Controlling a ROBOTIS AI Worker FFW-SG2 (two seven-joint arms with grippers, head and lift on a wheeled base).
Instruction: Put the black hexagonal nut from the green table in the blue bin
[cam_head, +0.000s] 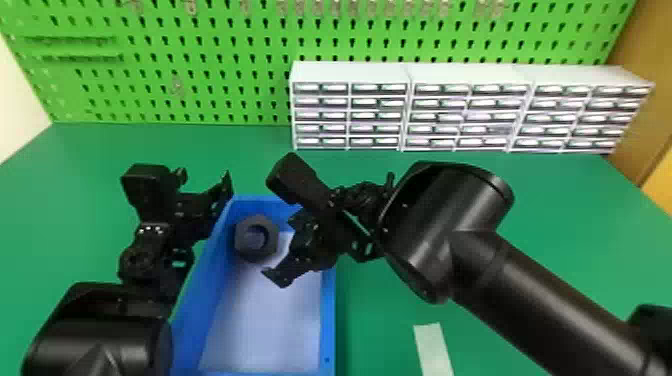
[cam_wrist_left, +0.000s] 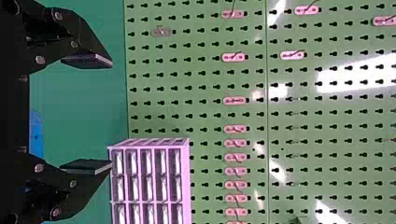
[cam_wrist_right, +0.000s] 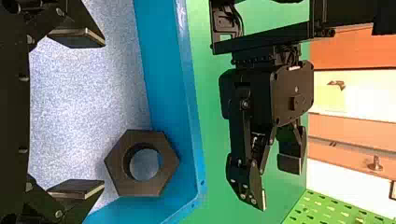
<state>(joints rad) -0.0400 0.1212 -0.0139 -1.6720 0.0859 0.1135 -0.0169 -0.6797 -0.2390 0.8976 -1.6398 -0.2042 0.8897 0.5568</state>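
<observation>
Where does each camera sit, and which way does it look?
On the head: looks forward and down at the blue bin on the table; left arm and right arm show.
On the left wrist: faces the pegboard and drawer cabinet; left gripper shows.
On the right wrist: looks into the bin; right gripper and, farther off, left gripper show.
Head and right wrist views share the black hexagonal nut.

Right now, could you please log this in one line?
nut in blue bin; right tool open, over bin; left tool open, near bin
</observation>
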